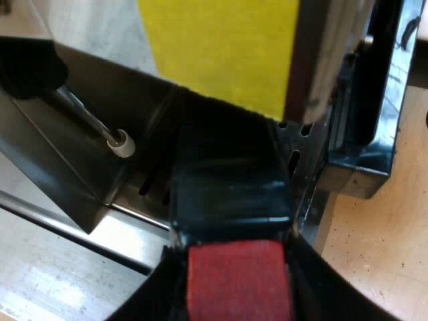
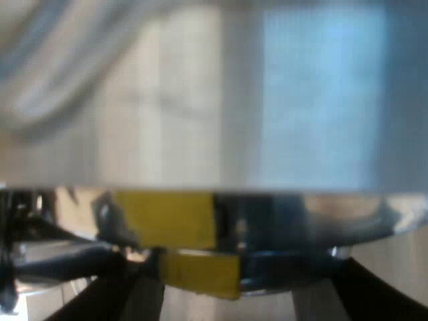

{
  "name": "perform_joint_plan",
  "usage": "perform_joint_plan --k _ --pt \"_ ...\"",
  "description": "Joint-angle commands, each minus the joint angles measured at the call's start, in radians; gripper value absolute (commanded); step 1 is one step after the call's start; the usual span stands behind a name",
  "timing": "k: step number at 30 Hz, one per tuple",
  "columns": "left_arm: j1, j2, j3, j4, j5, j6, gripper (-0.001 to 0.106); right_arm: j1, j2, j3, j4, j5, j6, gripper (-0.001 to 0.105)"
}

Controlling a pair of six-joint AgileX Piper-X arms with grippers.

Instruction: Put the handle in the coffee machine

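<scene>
The holder's dark handle (image 1: pixel 231 194) points out from under the espresso machine's yellow front panel (image 1: pixel 221 47), and its red end (image 1: pixel 237 281) is nearest to me. My left gripper (image 1: pixel 234 257) is shut on the handle, with one black finger on each side of the red end. The holder's metal head is hidden beneath the panel. My right gripper (image 2: pixel 237 284) is held very close to a shiny metal wall of the machine (image 2: pixel 200 100). Its two dark fingers (image 2: pixel 120 297) stand wide apart with nothing between them.
A steam wand with a white tip (image 1: pixel 122 142) slants down beside the handle, above the machine's metal drip tray (image 1: pixel 80 194). A black part of the machine's base (image 1: pixel 374 134) rests on the wooden table (image 1: pixel 381 254). Yellow reflections (image 2: pixel 167 221) show in the metal near my right gripper.
</scene>
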Motion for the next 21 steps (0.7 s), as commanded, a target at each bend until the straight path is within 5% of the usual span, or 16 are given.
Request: perform_joint_plan --k 1,6,11,17,21 --pt "0.003 -0.039 -0.015 -0.007 0.122 0.013 0.0 -0.005 -0.023 -0.02 -0.112 0.036 -0.02 0.047" --pt "0.003 -0.039 -0.015 0.005 0.118 0.013 0.0 -0.005 -0.026 -0.02 -0.13 0.036 -0.031 0.045" --pt "0.003 -0.039 -0.015 0.008 0.118 0.013 0.0 -0.005 -0.026 -0.02 -0.132 0.036 -0.032 0.03" --pt "0.003 -0.039 -0.015 0.018 0.118 0.013 0.001 -0.005 -0.033 -0.02 -0.132 0.036 -0.032 0.03" --pt "0.003 -0.039 -0.015 0.018 0.118 0.013 0.021 -0.005 -0.047 -0.02 -0.132 0.036 -0.035 0.03"
